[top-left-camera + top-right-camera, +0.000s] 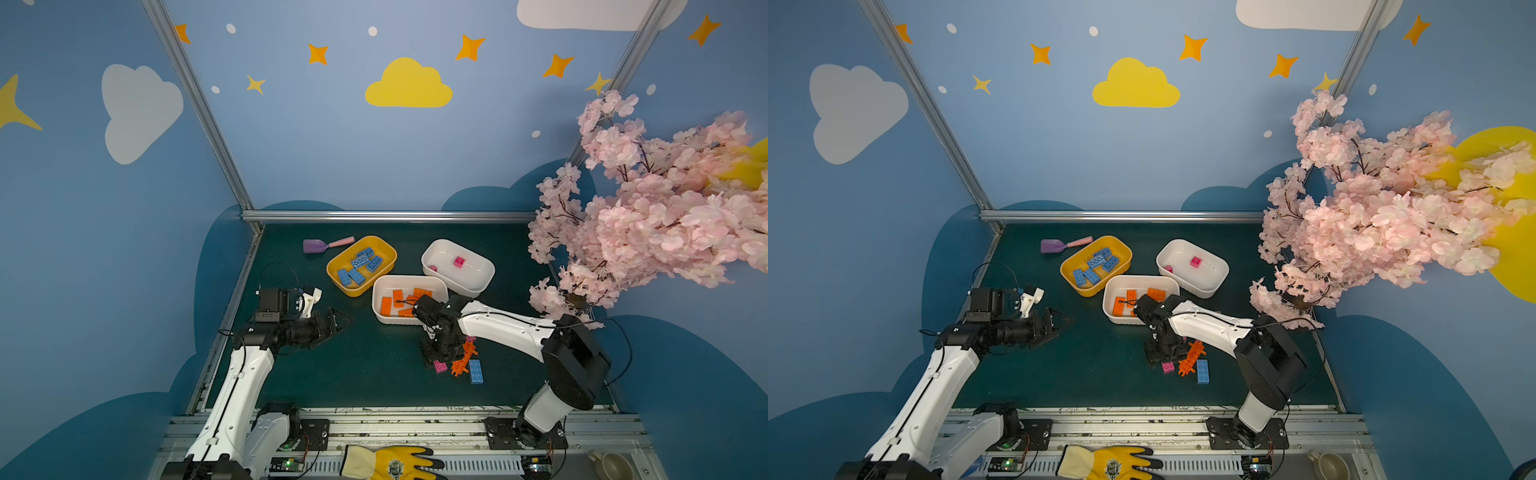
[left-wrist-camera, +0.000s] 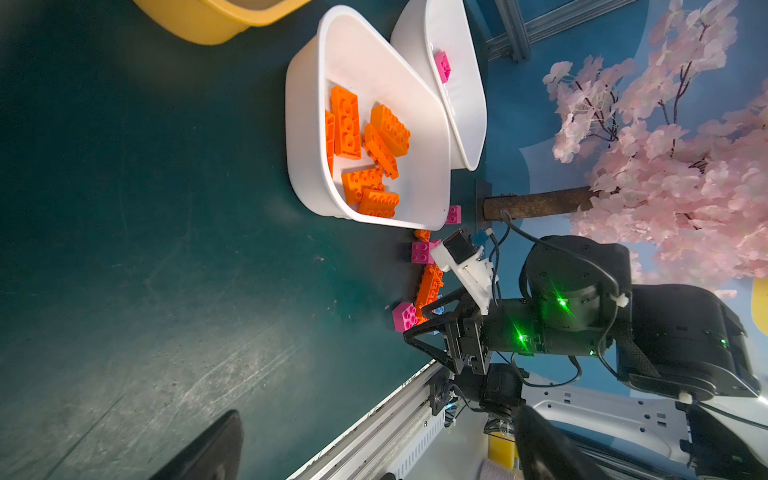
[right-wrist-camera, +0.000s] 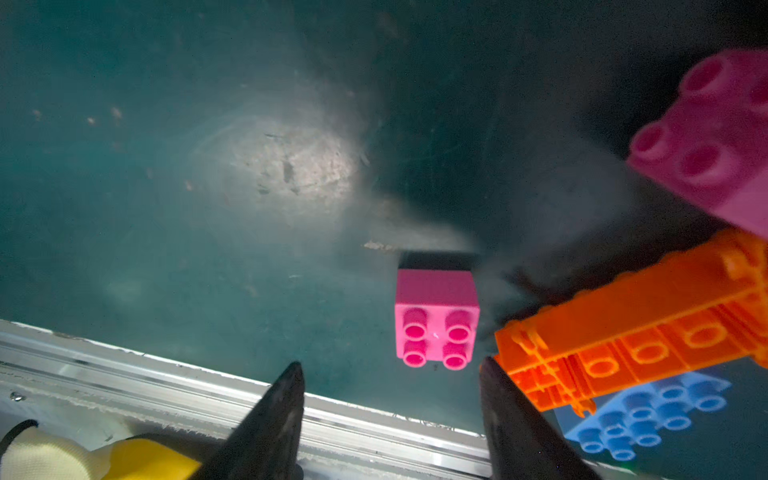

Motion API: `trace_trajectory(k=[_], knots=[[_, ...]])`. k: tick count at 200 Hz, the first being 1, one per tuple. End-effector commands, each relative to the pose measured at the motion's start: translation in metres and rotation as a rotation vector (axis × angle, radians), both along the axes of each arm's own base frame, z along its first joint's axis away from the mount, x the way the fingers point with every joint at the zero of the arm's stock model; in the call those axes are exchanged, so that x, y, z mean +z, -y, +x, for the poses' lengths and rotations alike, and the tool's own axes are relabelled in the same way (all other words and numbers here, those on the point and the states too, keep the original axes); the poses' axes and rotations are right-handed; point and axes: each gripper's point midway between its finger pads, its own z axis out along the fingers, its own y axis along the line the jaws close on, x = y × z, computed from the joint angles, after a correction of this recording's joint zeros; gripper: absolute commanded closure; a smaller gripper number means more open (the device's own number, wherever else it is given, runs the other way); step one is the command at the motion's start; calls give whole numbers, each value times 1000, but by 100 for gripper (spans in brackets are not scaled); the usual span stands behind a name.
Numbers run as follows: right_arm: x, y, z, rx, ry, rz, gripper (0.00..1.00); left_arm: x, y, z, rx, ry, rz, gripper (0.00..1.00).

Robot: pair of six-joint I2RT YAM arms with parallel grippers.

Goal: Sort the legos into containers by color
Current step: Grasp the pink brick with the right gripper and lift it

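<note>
Blue bricks [image 1: 360, 262] fill the yellow tub [image 1: 332, 270]; orange bricks [image 1: 386, 305] are in the near white tub [image 1: 376, 309]; two pink ones [image 1: 459, 261] are in the far white tub [image 1: 478, 284]. Left near the mat's [image 1: 353, 374] front edge are a loose pink brick [image 3: 436, 328], more pink [image 2: 422, 251], a spiky orange piece [image 1: 464, 359] and one blue brick [image 1: 476, 371]. Right gripper [image 3: 390, 363] hovers beside the loose pink brick, jaws apart and empty. Left gripper [image 1: 340, 320] is spread wide, empty. Judged about three-quarters sorted.

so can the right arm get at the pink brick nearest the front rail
Probably yes: the pink brick lies ahead of the right arm's open jaws, nothing over it, though the long orange piece sits beside one jaw and may get nudged.
</note>
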Motion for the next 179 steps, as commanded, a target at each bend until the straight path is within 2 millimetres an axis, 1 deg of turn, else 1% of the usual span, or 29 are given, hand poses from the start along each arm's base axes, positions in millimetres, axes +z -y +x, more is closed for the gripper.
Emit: trace_trajectory(k=[1,32,74,104,122,134,155,160,179], knots=[[-11,11,-7,-26,-47,-58,37,-2,0,1,-7,-4,-6,0],[-18,19,-2,-43,-44,-92,38,-5,0,5,-13,-13,0,0],[-27,20,5,-21,-57,-123,42,-7,0,13,-20,-23,3,0],[-32,19,6,-5,-67,-142,52,-9,0,15,-21,-22,6,0],[-31,19,9,-2,-60,-154,60,-9,0,14,-20,-22,5,0],[-26,18,10,2,-46,-152,67,-9,0,13,-19,-23,3,0],[-9,21,12,-3,5,-132,79,-6,0,13,-19,-18,5,0],[-4,22,12,-6,13,-125,80,-5,0,13,-21,-14,6,0],[14,27,12,-19,42,-105,80,-2,-1,15,-22,-4,10,0]])
